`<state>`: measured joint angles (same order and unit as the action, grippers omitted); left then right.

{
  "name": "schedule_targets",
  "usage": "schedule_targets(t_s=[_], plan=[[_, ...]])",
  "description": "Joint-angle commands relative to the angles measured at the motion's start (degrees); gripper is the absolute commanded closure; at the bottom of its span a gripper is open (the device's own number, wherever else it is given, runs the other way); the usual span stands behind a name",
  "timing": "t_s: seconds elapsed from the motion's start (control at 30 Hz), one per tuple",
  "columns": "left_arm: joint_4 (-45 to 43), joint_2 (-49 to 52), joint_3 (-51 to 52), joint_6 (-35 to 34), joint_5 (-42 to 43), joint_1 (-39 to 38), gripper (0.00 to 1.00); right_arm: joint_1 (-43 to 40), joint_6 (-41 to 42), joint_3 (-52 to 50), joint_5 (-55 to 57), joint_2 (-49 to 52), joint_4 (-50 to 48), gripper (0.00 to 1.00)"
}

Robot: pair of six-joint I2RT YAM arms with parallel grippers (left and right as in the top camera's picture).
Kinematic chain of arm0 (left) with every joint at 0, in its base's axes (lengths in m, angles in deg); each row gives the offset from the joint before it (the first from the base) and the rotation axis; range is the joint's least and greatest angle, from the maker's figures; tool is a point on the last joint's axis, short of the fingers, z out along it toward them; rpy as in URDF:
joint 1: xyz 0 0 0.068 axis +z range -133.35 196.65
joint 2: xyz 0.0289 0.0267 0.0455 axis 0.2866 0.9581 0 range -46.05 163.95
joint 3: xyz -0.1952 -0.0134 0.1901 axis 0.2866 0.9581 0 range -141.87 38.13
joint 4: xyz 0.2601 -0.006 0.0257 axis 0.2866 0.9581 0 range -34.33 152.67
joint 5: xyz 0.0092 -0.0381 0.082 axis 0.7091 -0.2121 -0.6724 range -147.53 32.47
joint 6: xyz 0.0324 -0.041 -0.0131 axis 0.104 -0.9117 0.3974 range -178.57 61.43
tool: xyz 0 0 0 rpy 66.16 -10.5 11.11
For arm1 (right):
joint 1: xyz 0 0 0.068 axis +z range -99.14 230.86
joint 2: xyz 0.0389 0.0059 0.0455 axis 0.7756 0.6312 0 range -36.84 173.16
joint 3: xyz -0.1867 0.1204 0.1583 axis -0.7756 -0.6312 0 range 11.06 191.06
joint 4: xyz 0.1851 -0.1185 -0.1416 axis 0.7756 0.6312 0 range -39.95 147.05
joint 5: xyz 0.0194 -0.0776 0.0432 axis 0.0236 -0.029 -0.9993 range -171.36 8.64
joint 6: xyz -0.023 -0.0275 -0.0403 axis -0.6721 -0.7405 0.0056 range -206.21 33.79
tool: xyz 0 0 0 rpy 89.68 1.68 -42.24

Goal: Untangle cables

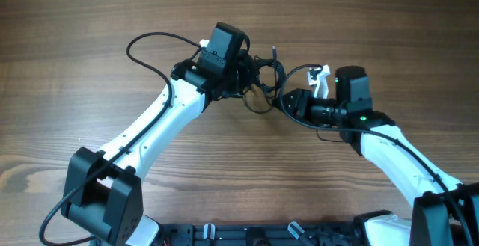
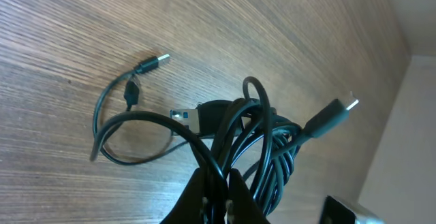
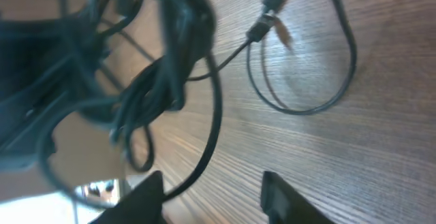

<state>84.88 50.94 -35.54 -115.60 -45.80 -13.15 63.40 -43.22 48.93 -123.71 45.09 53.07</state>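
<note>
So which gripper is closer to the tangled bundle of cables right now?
Left. The left gripper has its jaws shut on strands of the cable bundle. The right gripper sits open just beside it, with one strand running past its jaws.

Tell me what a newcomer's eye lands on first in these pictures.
A dark tangle of cables is bunched between the two arms, near the far middle of the wooden table. The left gripper is pinched shut on the bunch and holds it above the wood, while one loose plug end lies flat on the table. The right gripper is open close beside the tangle.
</note>
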Motion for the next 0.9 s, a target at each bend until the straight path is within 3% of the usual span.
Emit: schedule_targets(t_s=[0.0, 0.37, 0.67, 0.77, 0.87], plan=[[-0.4, 0.7, -0.2, 1.1, 3.8, 0.0, 0.96, 1.7, 10.2, -0.1, 7.0, -0.8, -0.2, 0.57], [-4.0, 0.6, -0.2, -0.4, 12.9, 0.0, 0.96, 3.2, 13.9, -0.1, 13.0, -0.7, -1.6, 0.53], [-9.6, 0.6, -0.2, -3.7, 17.0, 3.1, 0.96, 3.8, 5.1, -0.1, 12.9, -0.7, 8.9, 0.53], [-10.4, 0.6, -0.2, -3.6, 16.9, 3.5, 0.96, 4.4, 5.0, -0.1, 12.8, -0.7, 9.9, 0.65], [-10.2, 0.6, -0.2, -3.6, 16.4, 3.5, 0.96, 4.5, 4.9, -0.1, 11.9, -0.7, 9.5, 0.96]])
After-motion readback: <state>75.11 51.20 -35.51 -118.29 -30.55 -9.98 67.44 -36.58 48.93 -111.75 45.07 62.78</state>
